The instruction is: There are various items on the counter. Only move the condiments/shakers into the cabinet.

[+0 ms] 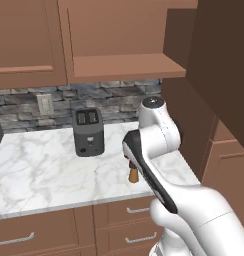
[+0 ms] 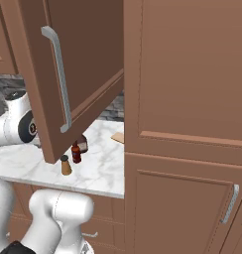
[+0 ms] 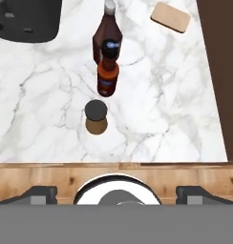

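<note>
A: What is seen from the left base?
B: The toaster [image 1: 88, 131] on the counter [image 1: 39, 165]; a shaker [image 1: 134, 175] is half hidden by the arm.
A: From the right?
B: Shaker [image 2: 66, 165] and two bottles [image 2: 76, 153] are seen under the open cabinet [image 2: 78, 64] door.
A: The hand view?
B: The gripper [image 3: 116, 193] is spread wide, empty, above the shaker [image 3: 96, 117], red-labelled bottle [image 3: 108, 71], pale-capped bottle [image 3: 107, 33] and slab [image 3: 170, 17].

Tan shaker [image 3: 96, 117], dark cap, upright near counter [image 3: 42, 119] front edge. Red-labelled black-capped bottle [image 3: 108, 70] just behind it; reddish-brown pale-capped bottle [image 3: 107, 33] behind that, apparently touching. All upright. Cabinet [image 1: 124, 65] door open, shelf bare.
</note>
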{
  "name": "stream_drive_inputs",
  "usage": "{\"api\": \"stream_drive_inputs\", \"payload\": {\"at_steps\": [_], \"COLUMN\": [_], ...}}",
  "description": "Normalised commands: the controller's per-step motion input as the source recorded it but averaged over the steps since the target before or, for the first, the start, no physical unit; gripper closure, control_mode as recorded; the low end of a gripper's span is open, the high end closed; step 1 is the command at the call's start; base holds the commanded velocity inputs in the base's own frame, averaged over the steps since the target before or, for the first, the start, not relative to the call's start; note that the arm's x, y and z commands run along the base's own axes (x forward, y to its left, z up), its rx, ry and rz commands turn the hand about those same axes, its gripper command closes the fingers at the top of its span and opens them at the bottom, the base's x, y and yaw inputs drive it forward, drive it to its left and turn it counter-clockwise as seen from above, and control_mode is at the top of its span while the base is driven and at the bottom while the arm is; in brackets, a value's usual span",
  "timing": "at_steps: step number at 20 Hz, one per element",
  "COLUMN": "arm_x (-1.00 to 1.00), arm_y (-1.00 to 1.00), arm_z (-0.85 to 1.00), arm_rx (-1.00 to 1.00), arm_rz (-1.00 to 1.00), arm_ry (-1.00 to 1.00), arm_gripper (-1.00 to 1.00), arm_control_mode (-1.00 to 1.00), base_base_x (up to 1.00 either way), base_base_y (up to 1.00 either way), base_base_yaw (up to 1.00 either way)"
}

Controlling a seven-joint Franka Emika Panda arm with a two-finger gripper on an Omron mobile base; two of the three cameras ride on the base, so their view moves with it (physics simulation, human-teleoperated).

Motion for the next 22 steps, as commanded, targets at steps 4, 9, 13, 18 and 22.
{"api": "stream_drive_inputs", "payload": {"at_steps": [4, 9, 13, 18, 22], "arm_x": [0.2, 0.21, 0.23, 0.29, 0.24], "arm_y": [0.0, 0.0, 0.04, 0.19, 0.08], "arm_z": [-0.23, -0.3, -0.36, -0.3, -0.21], "arm_rx": [-0.03, 0.01, 0.12, 0.1, -0.03], "arm_rz": [0.0, 0.0, 0.0, 0.0, 0.0], "arm_ry": [0.0, 0.0, 0.0, 0.0, 0.0], "arm_gripper": [-1.0, -1.0, -1.0, -1.0, -1.0], "arm_control_mode": [-1.0, -1.0, -1.0, -1.0, -1.0], "base_base_x": [0.0, 0.0, 0.0, 0.0, 0.0], "base_base_y": [0.0, 0.0, 0.0, 0.0, 0.0], "base_base_yaw": [0.0, 0.0, 0.0, 0.0, 0.0]}}
